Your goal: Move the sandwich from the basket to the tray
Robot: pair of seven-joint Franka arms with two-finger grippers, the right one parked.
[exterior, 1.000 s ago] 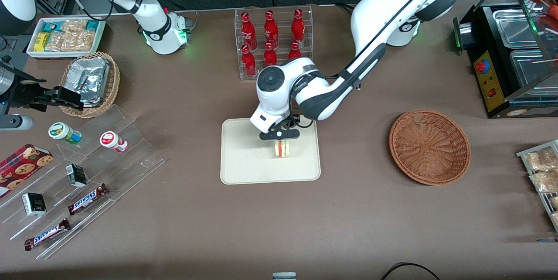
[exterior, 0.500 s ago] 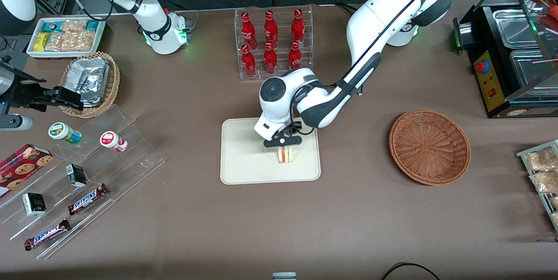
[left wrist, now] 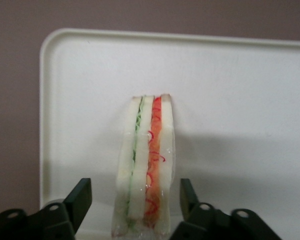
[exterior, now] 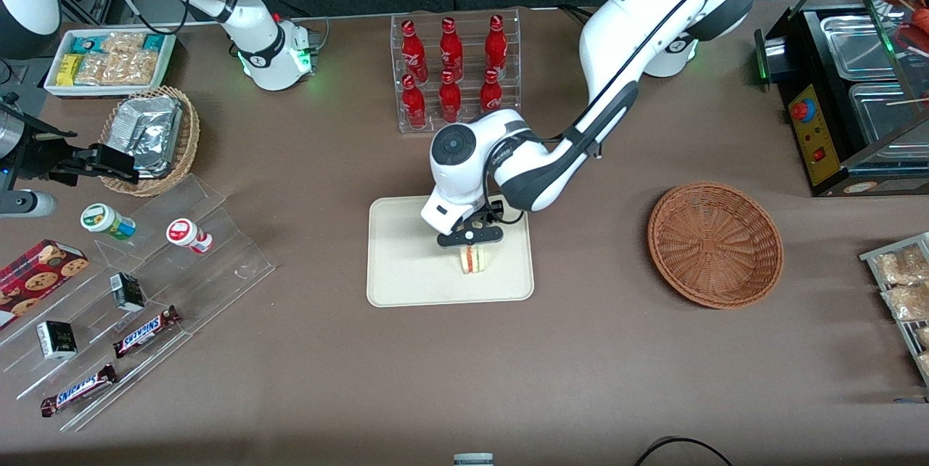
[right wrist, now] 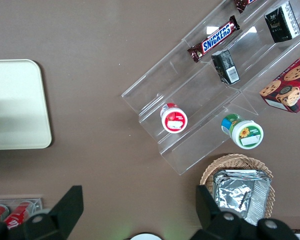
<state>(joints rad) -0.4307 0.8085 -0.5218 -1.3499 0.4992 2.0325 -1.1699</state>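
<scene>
Nearest the front camera, a broad stretch of the brown table [exterior: 566, 364] is lying bare. Toward the parked arm's end, a clear acrylic step rack [exterior: 145, 292] is carrying Snickers bars [exterior: 147, 330], small dark cartons and two round tubs, with a red cookie box [exterior: 36, 276] beside it. Farther from the camera, the cream tray [exterior: 406, 270] is lying flat near the table's middle, and the sandwich [exterior: 473, 259] is standing on it on edge, its green and red-orange filling facing up in the left wrist view [left wrist: 145, 165]. The gripper [exterior: 470, 236] is hanging just above the sandwich; its two black fingers [left wrist: 80, 200] are spread apart, flanking the bread on either side with a gap visible between each pad and the bread, so they are released. Toward the working arm's end, the reddish-brown basket [exterior: 715, 243] is sitting well apart from the tray, with nothing in it. Farther still, a clear rack of red bottles [exterior: 453, 67] is standing above the tray, and a tan wicker basket of foil packets [exterior: 151, 136] and a white box of snacks [exterior: 109, 61] are resting toward the parked arm's end. A black food warmer [exterior: 849, 88] is sitting at the working arm's end.
</scene>
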